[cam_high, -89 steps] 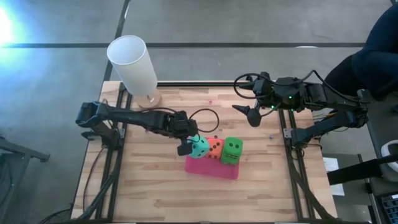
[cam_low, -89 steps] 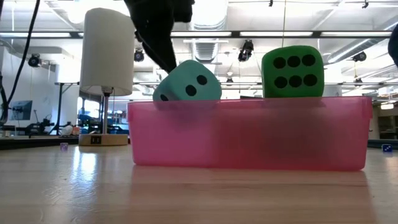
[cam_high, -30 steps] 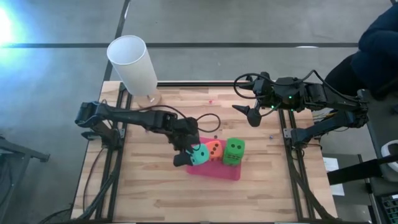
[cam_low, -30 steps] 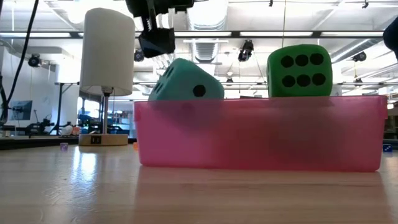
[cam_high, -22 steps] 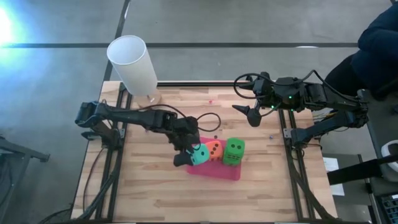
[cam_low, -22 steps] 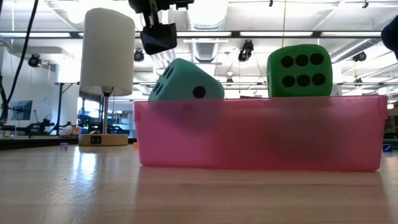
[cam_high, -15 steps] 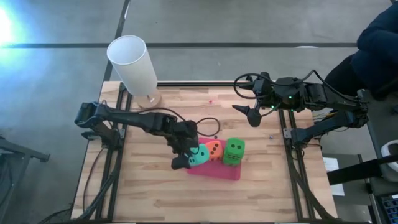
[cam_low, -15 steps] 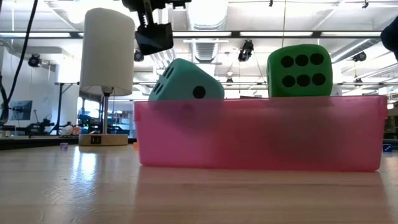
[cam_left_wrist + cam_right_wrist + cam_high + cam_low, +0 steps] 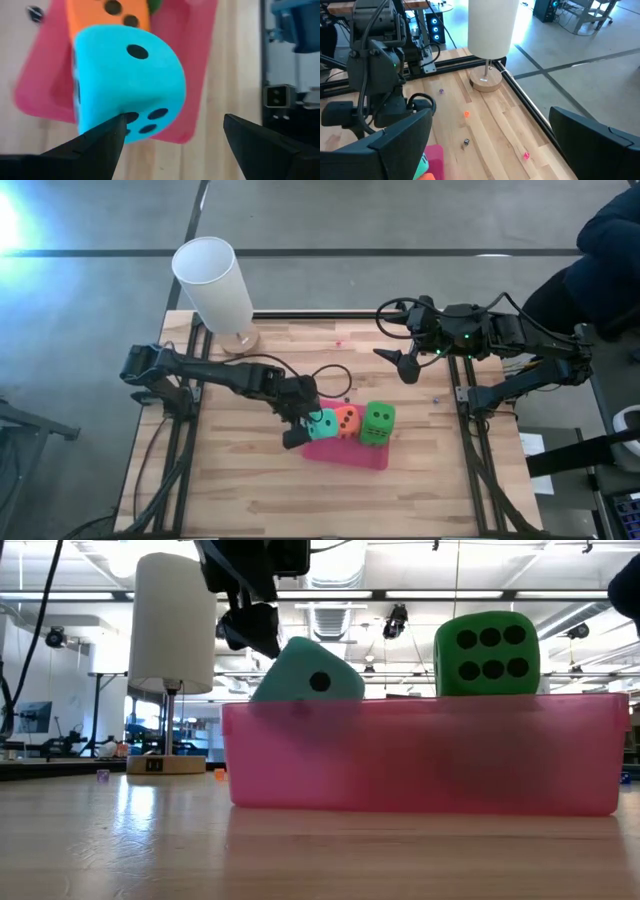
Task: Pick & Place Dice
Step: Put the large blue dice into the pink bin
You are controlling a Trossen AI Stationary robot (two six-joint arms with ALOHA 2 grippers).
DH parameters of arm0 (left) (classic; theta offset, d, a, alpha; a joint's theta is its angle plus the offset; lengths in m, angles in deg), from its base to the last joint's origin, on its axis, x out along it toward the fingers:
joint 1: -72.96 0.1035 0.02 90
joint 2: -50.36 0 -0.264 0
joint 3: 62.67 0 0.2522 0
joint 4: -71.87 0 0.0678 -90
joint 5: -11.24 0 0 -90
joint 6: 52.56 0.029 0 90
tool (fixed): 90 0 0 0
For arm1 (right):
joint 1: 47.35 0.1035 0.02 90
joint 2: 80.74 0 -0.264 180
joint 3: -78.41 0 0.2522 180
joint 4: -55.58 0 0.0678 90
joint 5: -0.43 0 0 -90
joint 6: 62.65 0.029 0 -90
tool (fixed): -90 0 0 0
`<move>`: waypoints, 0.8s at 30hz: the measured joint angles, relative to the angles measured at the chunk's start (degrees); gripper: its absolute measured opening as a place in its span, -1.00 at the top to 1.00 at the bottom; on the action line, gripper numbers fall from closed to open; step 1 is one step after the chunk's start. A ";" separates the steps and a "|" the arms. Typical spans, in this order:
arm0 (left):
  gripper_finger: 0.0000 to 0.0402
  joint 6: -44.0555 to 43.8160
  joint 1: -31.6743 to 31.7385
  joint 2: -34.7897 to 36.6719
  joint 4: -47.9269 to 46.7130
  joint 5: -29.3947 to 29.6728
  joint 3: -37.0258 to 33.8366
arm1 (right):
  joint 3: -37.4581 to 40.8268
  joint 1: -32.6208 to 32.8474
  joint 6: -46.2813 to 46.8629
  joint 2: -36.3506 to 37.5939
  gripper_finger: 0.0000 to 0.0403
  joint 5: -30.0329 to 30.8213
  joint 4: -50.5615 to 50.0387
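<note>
Since a moment ago, the left pincer point(image 9: 297, 428) is sitting a little closer to the teal die point(image 9: 322, 424), its fingers spread wide with one tip touching the die's lower edge in the left wrist view. That die is leaning tilted at the left end of the pink tray point(image 9: 345, 452), the orange die point(image 9: 346, 420) sitting just beside it and a green die point(image 9: 376, 423) next along. Over at the worktop's point(image 9: 250, 480) far right corner, the right pincer point(image 9: 405, 363) is waiting with its fingers spread wide, holding nothing.
</note>
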 joint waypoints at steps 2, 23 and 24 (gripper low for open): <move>-0.69 0.30 0.05 0.02 0.33 2.69 0.00 | 0.00 0.00 0.04 0.00 -0.99 0.02 0.00; -0.67 0.61 0.62 0.02 1.71 14.78 1.77 | 0.00 0.00 -0.03 0.00 -0.99 0.01 0.00; -0.67 0.99 0.62 0.02 1.71 14.76 1.77 | 0.00 0.00 -0.03 -0.02 -0.99 0.01 0.00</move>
